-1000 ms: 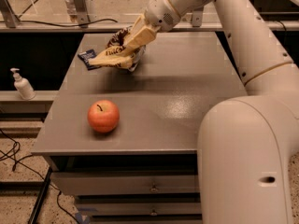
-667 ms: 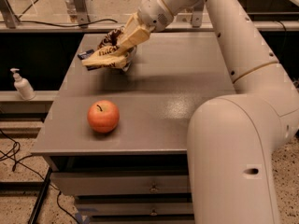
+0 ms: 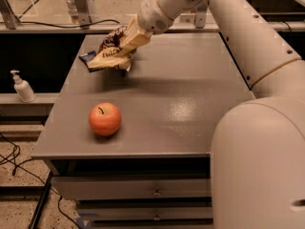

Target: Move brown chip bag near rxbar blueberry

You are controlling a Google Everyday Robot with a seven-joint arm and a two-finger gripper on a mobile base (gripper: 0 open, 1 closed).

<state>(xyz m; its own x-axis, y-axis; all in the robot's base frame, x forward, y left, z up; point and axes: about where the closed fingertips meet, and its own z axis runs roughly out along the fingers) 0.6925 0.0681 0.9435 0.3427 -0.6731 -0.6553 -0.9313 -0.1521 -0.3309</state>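
Note:
My gripper point(image 3: 125, 46) is at the far left of the table, shut on the brown chip bag point(image 3: 110, 51). The bag has a dark brown top and a tan lower part and hangs tilted just above the table top. The rxbar blueberry point(image 3: 88, 57), a small dark navy wrapper, lies flat at the table's left edge, mostly hidden under the bag; only its left end shows. The bag overlaps it from the right.
A red-orange apple point(image 3: 105, 119) sits at the front left of the grey table point(image 3: 190, 109). A white pump bottle point(image 3: 21, 87) stands on a ledge left of the table. My arm reaches in from the upper right.
My gripper has carried the chip bag a little further left, over the blue bar, and now covers more of it.

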